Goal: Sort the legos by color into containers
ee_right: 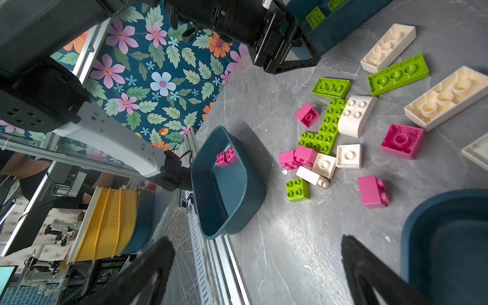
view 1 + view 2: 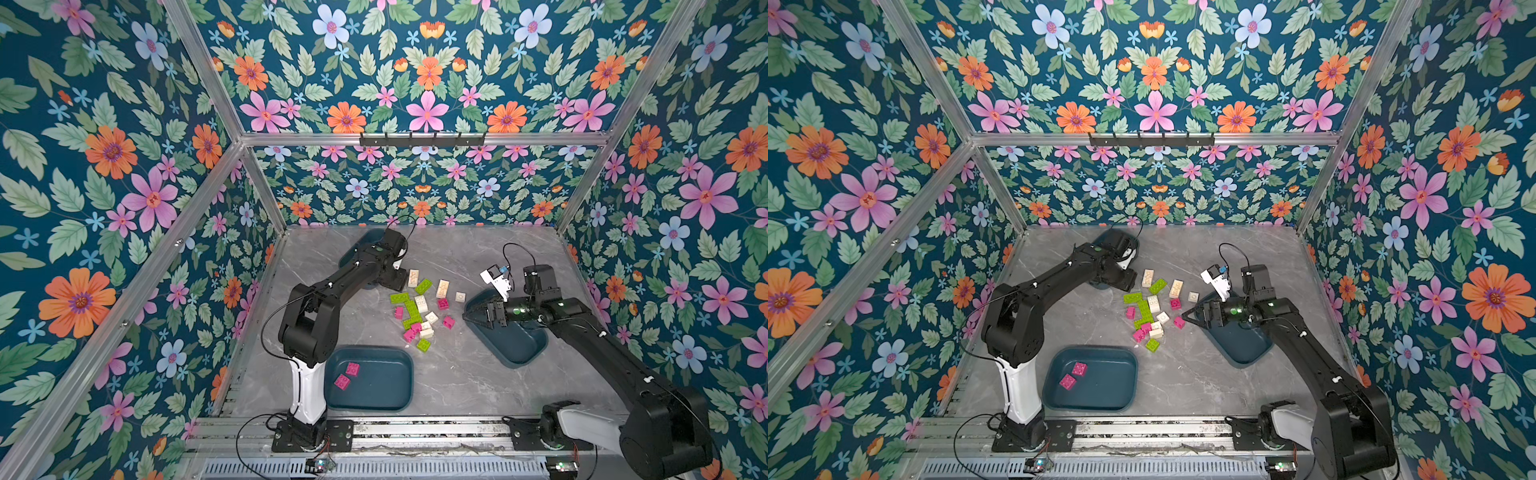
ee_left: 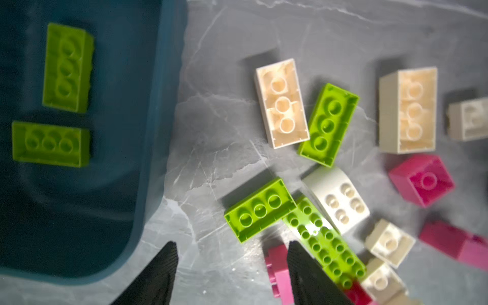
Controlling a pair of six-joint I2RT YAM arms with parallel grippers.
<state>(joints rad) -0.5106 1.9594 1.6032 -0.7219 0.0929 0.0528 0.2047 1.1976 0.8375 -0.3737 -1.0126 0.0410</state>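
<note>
Nearest the base rail we logged a shallow dark teal plastic bin (image 2: 374, 409) holding two magenta pink studded bricks (image 2: 352, 368) toward its left end. From above we could not tell whether the pair touched. The right wrist view showed them pressed side by side.

Mid-table, the loose pile of lime green, magenta and cream white plastic bricks (image 2: 412, 309) lay on the grey marbled tabletop (image 2: 457, 374), between the arms. In both top views the studs were too small to make out. The wrist views showed several bricks lying underside up.

Just right of the pile, the right gripper (image 2: 469, 315) hung over the far left end of a second teal bin (image 2: 523, 351). From above its jaws read as one dark wedge. The right wrist view showed the fingers (image 1: 153, 261) spread wide, only tabletop between, and cut that bin off at the frame edge.

Farther back, the left gripper (image 3: 231, 245) hung at the edge of the pile, near the far bin, jaws parted, nothing held. One finger overlapped a magenta brick, but the view was too soft for us to decide contact.

Farthest was the third teal bin (image 3: 155, 148), mostly covered by the left arm in both top views. The left wrist view showed two long lime green bricks (image 3: 67, 67) inside, lying apart.
</note>
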